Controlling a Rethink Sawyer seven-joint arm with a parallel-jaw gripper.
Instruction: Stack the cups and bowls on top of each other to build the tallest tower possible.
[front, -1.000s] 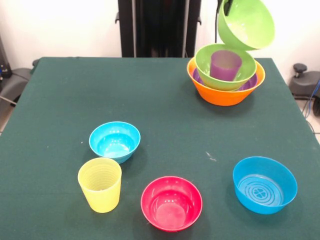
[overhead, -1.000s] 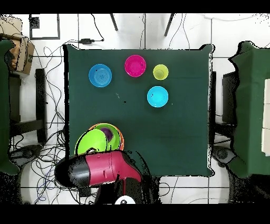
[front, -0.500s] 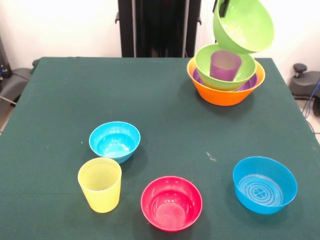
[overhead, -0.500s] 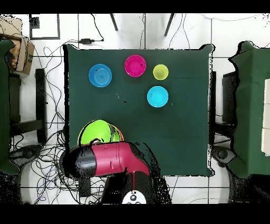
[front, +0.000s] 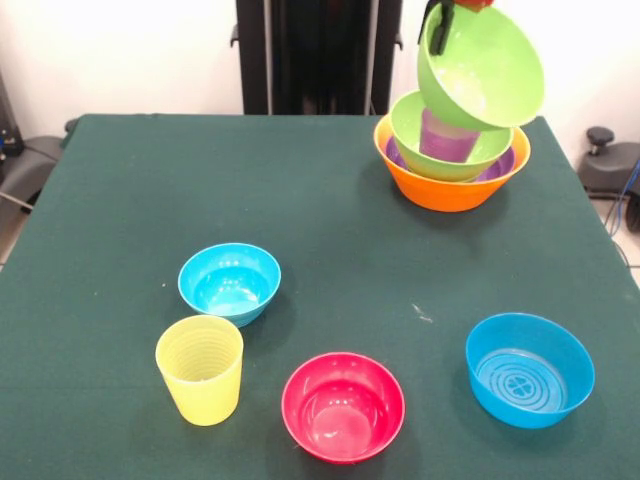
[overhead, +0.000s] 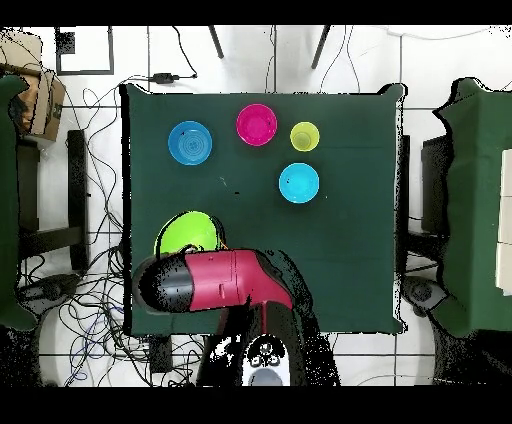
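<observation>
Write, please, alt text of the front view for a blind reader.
A lime green bowl hangs tilted from the gripper above the tower: orange bowl, green bowl, purple cup. Nearer on the green table stand two blue bowls, a pink-red bowl and a yellow cup.

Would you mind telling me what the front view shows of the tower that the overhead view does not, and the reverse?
Only the front view shows the tower's layers: orange bowl, a purple bowl's rim, a green bowl holding the purple cup, and the gripper holding a tilted lime bowl by its rim. Only the overhead view shows the red arm covering the tower. Both show that lime bowl, two blue bowls, the pink bowl and the yellow cup.
</observation>
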